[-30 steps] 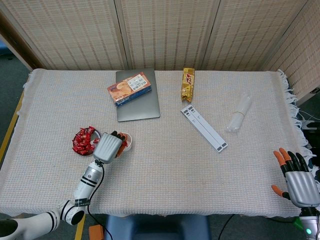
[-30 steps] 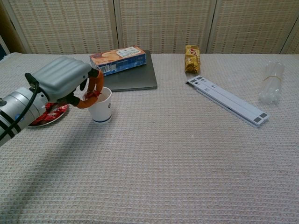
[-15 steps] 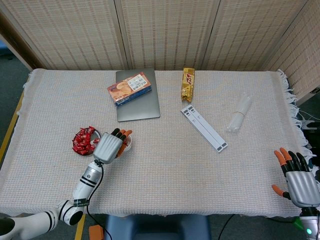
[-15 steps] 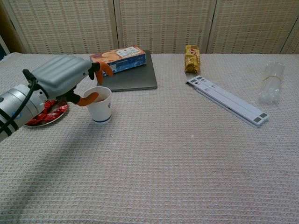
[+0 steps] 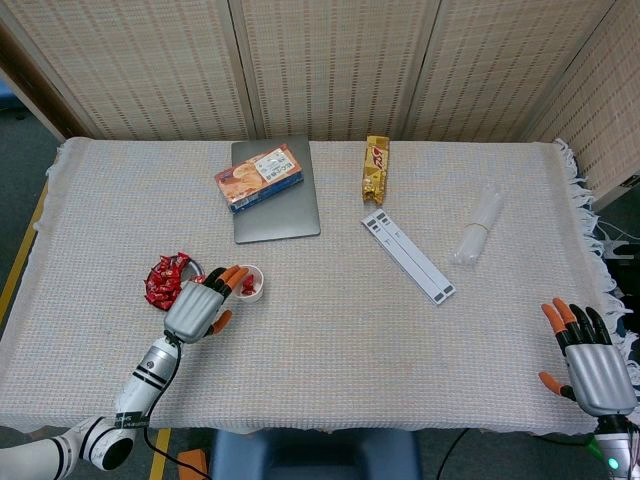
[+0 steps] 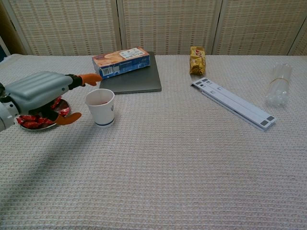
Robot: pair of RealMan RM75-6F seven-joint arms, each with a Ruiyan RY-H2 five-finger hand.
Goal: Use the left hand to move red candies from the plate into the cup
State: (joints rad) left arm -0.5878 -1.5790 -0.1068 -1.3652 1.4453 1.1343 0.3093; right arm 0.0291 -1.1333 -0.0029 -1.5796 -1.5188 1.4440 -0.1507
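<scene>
A woven-cloth table [image 5: 330, 330] held the robot's left hand [image 5: 197, 306], empty with fingers spread, just beside a white cup [image 6: 100, 107] with red candy inside, more red candies [image 5: 164, 280] heaped on the plate [image 6: 44, 126] behind it, while the right hand [image 5: 594, 362] hung spread at the near right corner.

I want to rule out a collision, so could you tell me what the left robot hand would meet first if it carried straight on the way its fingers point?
Probably the cup: the left robot hand points at it, fingertips near its rim.
</scene>
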